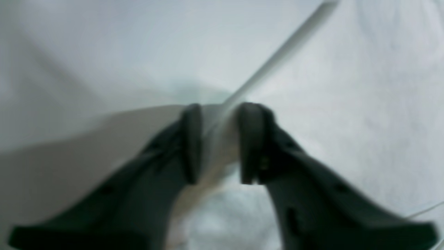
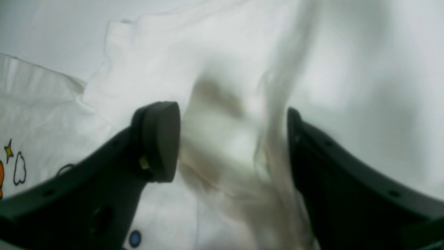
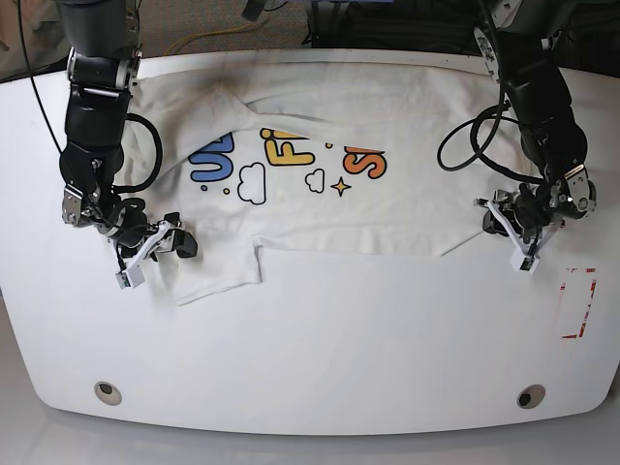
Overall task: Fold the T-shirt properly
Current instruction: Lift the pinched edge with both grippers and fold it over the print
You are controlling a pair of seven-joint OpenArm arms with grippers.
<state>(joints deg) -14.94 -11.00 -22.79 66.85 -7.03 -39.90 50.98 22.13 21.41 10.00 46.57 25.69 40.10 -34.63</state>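
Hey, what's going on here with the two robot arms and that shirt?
Two arms are working on a white T-shirt spread print-up on the white table. The left gripper is closing on a cloth edge at one side. The right gripper sits at the sleeve with its fingers apart around bunched cloth. No fold looks finished yet.

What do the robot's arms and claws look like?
Both arms are black and chunky, with black cables looping beside them. The left gripper and right gripper have white parts near the wrist. Up close, the fingers are dark, curved, with flat rounded pads.
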